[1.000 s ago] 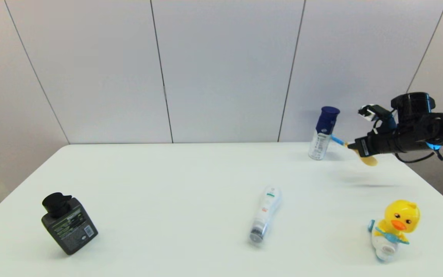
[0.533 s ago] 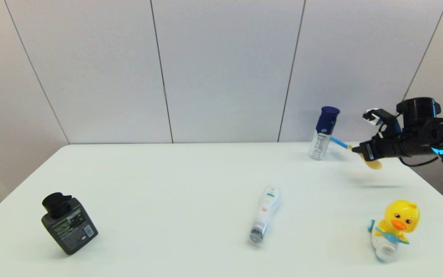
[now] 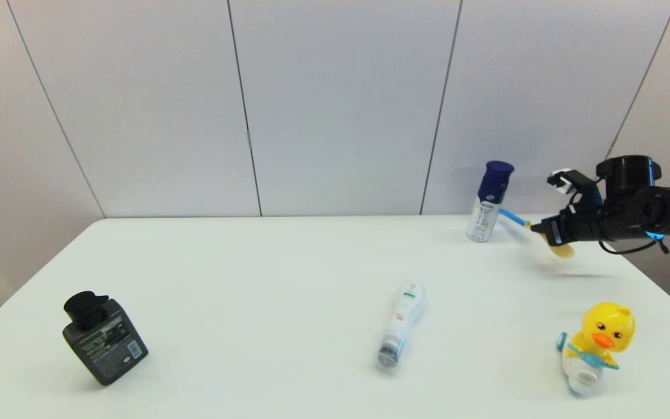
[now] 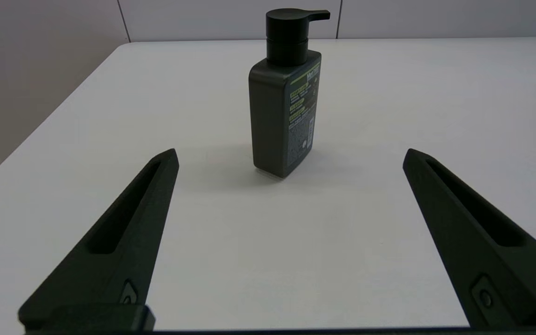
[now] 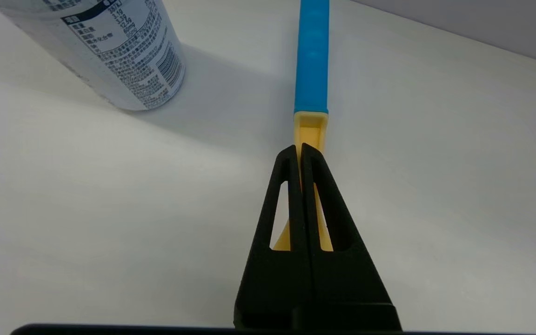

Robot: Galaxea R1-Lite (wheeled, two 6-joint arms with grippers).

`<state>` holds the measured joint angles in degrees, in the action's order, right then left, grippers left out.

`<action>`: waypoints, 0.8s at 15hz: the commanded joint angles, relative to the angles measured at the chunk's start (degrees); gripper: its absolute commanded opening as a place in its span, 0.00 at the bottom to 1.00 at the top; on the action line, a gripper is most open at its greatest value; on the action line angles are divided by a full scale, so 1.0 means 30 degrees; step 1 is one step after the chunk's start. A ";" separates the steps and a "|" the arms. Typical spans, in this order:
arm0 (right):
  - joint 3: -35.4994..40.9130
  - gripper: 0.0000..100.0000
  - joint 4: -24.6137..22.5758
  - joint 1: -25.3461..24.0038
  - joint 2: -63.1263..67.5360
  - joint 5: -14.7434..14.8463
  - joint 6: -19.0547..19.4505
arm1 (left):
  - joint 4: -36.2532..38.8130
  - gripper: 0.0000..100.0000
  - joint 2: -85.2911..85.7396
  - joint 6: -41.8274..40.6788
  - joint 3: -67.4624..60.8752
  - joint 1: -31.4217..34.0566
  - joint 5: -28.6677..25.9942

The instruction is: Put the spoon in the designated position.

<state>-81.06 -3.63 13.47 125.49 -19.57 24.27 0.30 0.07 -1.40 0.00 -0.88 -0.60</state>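
Note:
My right gripper (image 3: 541, 228) hangs low over the far right of the table, shut on the spoon (image 3: 560, 250). The spoon's blue handle end (image 3: 512, 217) points toward a blue-capped spray can (image 3: 489, 201), and its pale yellow bowl hangs below the fingers. In the right wrist view the fingers (image 5: 299, 151) pinch the yellow neck of the spoon (image 5: 312, 60) close above the tabletop. The designated position carries no mark that I can see. My left gripper (image 4: 290, 156) stands open low over the table, facing a dark pump bottle (image 4: 285, 111).
The dark pump bottle (image 3: 102, 337) stands near the front left. A white tube (image 3: 400, 323) lies in the middle front. A yellow duck toy (image 3: 594, 343) sits at the front right. The spray can (image 5: 110, 51) stands close beside the held spoon.
My right gripper has drawn a little to the right and sunk lower toward the table with the spoon. The other things have stayed put.

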 commanded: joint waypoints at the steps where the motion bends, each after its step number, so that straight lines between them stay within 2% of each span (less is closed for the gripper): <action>1: -0.0110 0.00 -0.0430 -0.0096 0.0768 -0.0041 0.0054 | 0.0016 1.00 -0.0024 -0.0001 0.0000 0.0000 -0.0006; 5: -0.0110 0.00 -0.0459 -0.0066 0.1090 -0.0041 0.0054 | 0.0016 1.00 -0.0024 -0.0001 0.0000 0.0000 -0.0006; 6: -0.0110 1.00 -0.0459 -0.0066 0.1119 -0.0041 0.0054 | 0.0016 1.00 -0.0024 -0.0001 0.0000 0.0000 -0.0006; 12: -0.0491 1.00 -0.0195 -0.0096 0.1031 -0.0041 0.0054 | 0.0016 1.00 -0.0024 -0.0001 0.0000 0.0000 -0.0006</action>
<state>-81.69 -4.35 13.19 128.92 -19.54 24.28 0.27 0.07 -1.38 0.00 -0.88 -0.60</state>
